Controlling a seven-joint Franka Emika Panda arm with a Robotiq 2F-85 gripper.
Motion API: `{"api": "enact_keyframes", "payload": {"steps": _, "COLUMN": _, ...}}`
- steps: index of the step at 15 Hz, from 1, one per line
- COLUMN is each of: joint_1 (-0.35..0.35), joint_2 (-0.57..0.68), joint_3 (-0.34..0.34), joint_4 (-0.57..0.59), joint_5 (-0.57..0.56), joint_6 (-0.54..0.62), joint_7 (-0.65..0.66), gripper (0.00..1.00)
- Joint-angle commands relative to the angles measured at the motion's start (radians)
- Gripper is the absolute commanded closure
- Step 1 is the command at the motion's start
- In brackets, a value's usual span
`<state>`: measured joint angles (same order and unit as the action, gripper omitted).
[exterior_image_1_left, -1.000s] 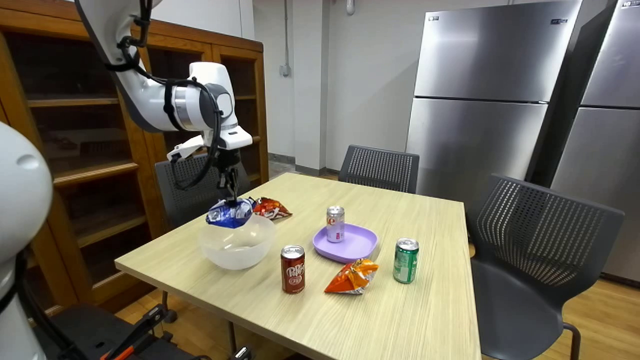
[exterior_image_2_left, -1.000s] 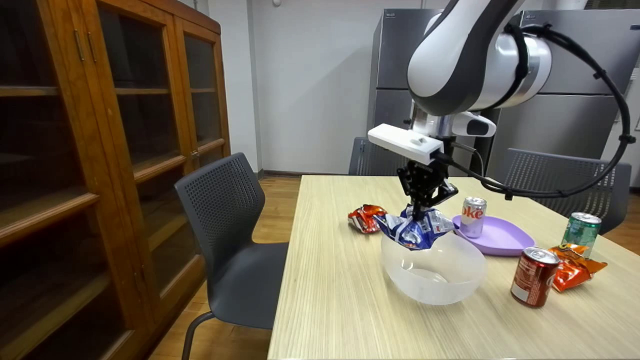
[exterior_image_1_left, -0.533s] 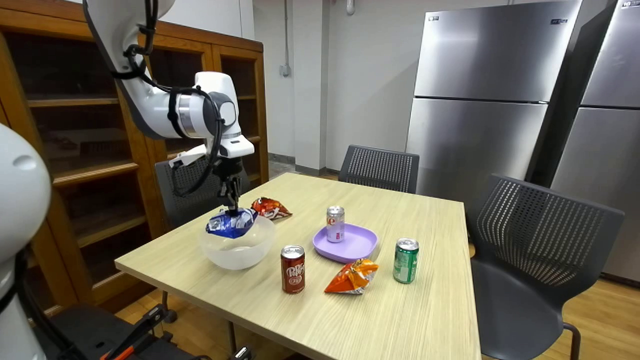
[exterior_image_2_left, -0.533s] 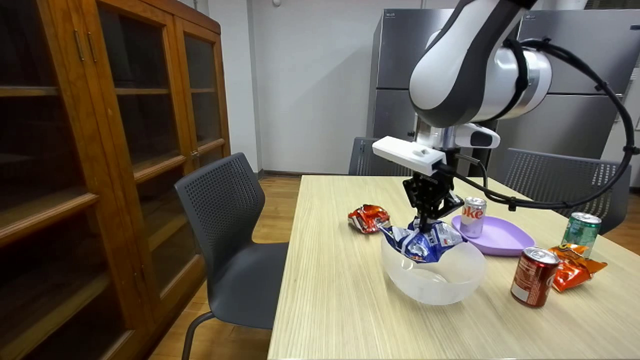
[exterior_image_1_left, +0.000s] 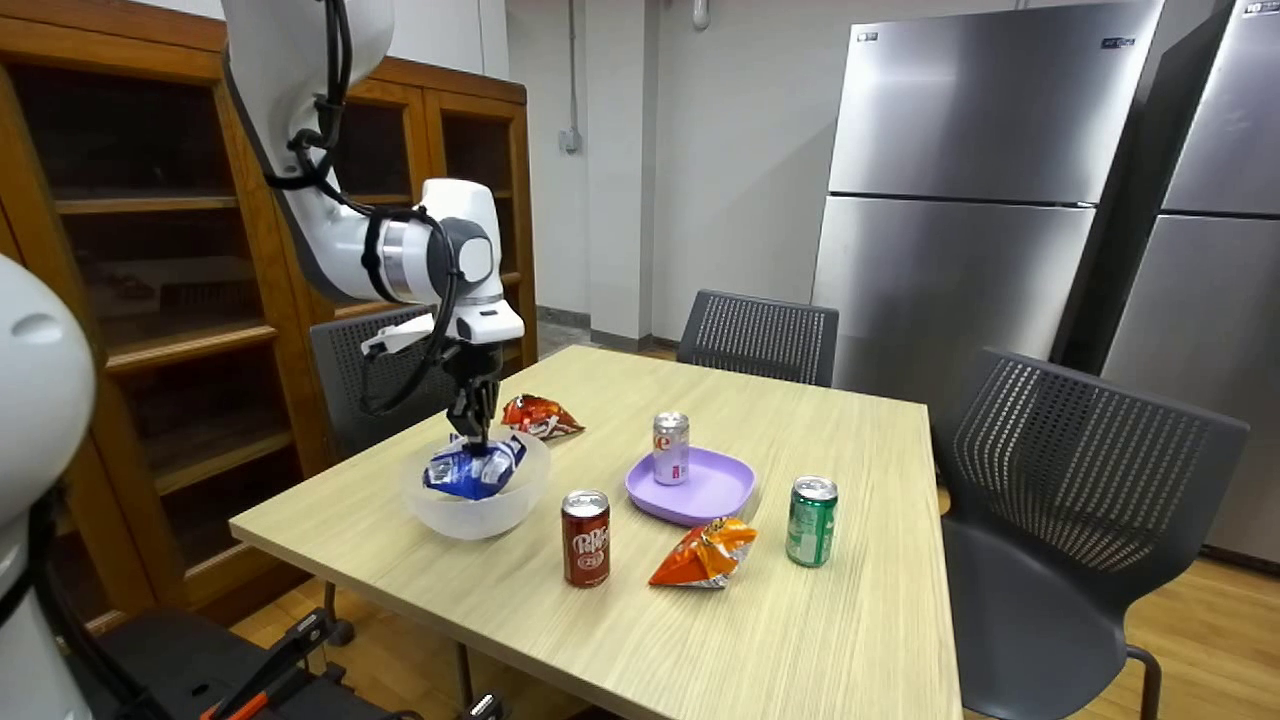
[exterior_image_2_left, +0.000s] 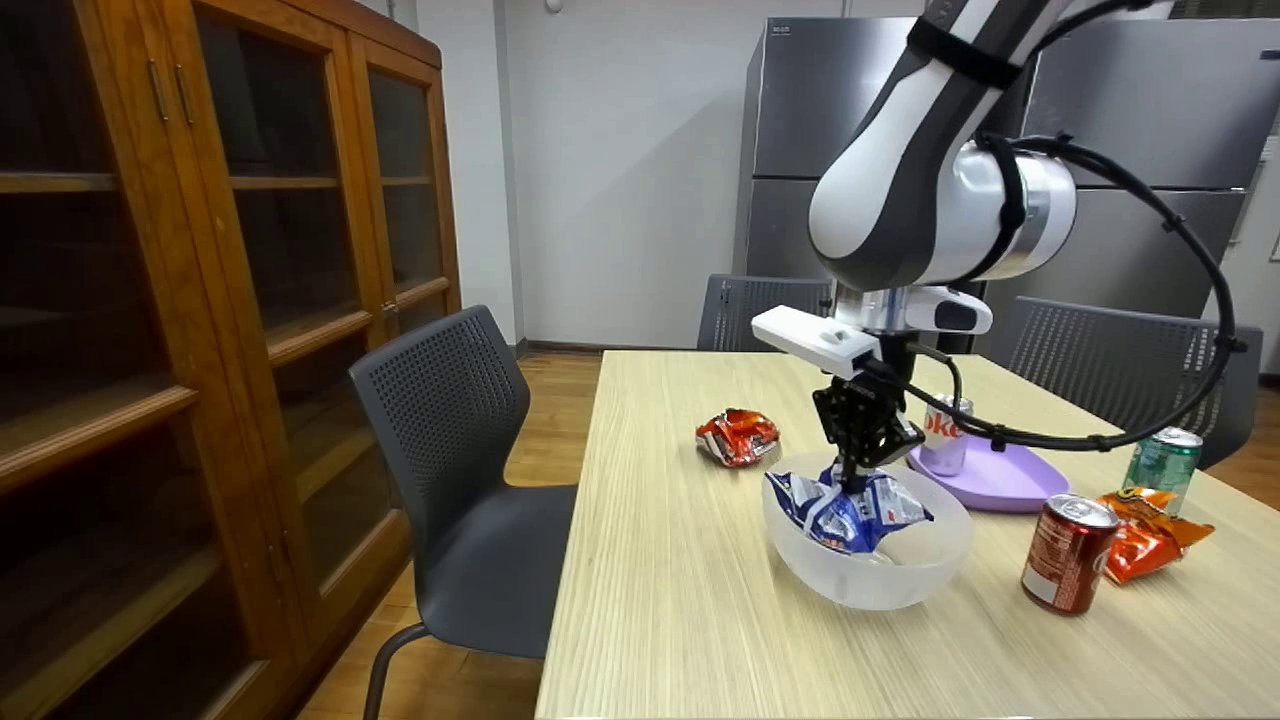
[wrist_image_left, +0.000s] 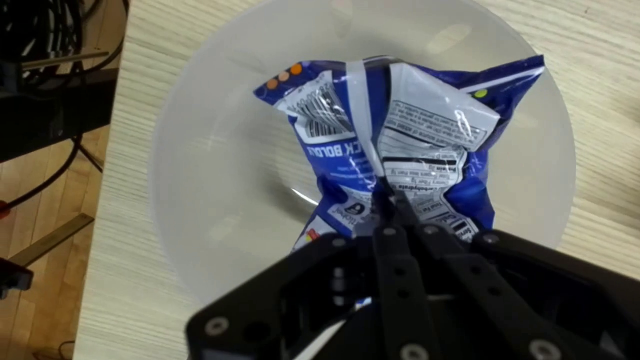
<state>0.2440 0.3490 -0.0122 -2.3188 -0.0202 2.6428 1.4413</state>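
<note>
A crinkled blue chip bag (wrist_image_left: 345, 155), with white label panels, is pinched at its middle by my gripper (wrist_image_left: 392, 200), whose fingers are shut on a fold of it. In both exterior views the bag (exterior_image_1_left: 470, 478) sits within the frosted white bowl (exterior_image_2_left: 868, 588), its lower part below the rim. Seen in the wrist view, the bowl (wrist_image_left: 210, 175) surrounds the bag, and one bag corner reaches over toward its wall. Whether the bag rests on the bowl's bottom I cannot tell. The gripper (exterior_image_1_left: 478, 447) points straight down over the bowl.
Behind the bowl lies a red chip bag (exterior_image_2_left: 738, 438). A silver can (exterior_image_1_left: 670, 450) stands on a purple plate (exterior_image_1_left: 735, 490). Nearby are a dark red can (exterior_image_1_left: 586, 540), an orange bag (exterior_image_1_left: 705, 555) and a green can (exterior_image_1_left: 811, 522). Chairs (exterior_image_2_left: 450, 480) flank the table.
My gripper has come down with the blue bag, from above the bowl's rim to inside the bowl. The other objects on the table have stayed put.
</note>
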Motion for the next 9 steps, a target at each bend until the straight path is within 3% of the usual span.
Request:
{"api": "enact_keyframes", "payload": {"steps": 1, "joint_1": -0.017, "joint_2": 0.055, "joint_3": 0.014, "joint_4": 0.061, "joint_5": 0.044, "joint_6": -0.041, "joint_7": -0.02, "gripper": 1.0}}
{"api": "enact_keyframes", "payload": {"steps": 7, "joint_1": -0.007, "joint_2": 0.09, "joint_3": 0.007, "joint_4": 0.084, "joint_5": 0.07, "joint_6": -0.051, "joint_7": -0.013, "gripper": 1.0}}
{"api": "enact_keyframes", "payload": {"steps": 8, "joint_1": -0.005, "joint_2": 0.083, "joint_3": 0.007, "joint_4": 0.081, "joint_5": 0.069, "joint_6": -0.055, "joint_7": -0.012, "gripper": 0.74}}
{"api": "enact_keyframes", "payload": {"steps": 9, "joint_1": -0.005, "joint_2": 0.073, "joint_3": 0.008, "joint_4": 0.076, "joint_5": 0.071, "joint_6": -0.057, "joint_7": -0.013, "gripper": 0.72}}
